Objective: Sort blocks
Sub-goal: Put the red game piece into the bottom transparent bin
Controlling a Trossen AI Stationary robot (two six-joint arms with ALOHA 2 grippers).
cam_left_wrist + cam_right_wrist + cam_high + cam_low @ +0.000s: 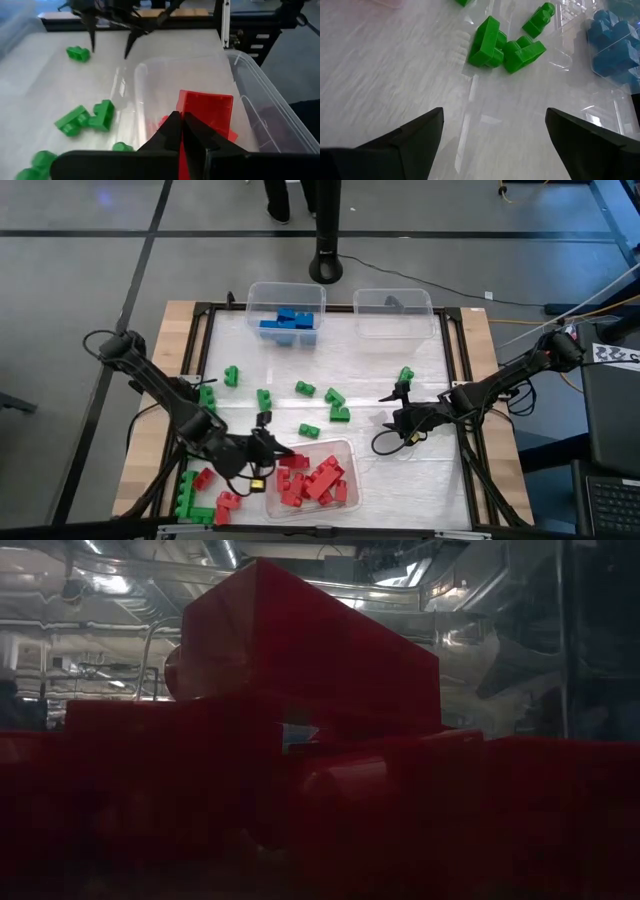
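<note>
Holding a red block (206,107) in our left fingers (182,131) over the bin of reds (345,448), we judged release came next, while our right fingers (490,137) hung wide above the tabletop (370,370) near green blocks (505,44).

Both arms are slender and black, built of thin jointed links with dark cables looping alongside. The left gripper (268,442), at lower centre of the high view, and the right gripper (402,412), at centre right, end in tapered, pointed black fingers (407,142).
</note>
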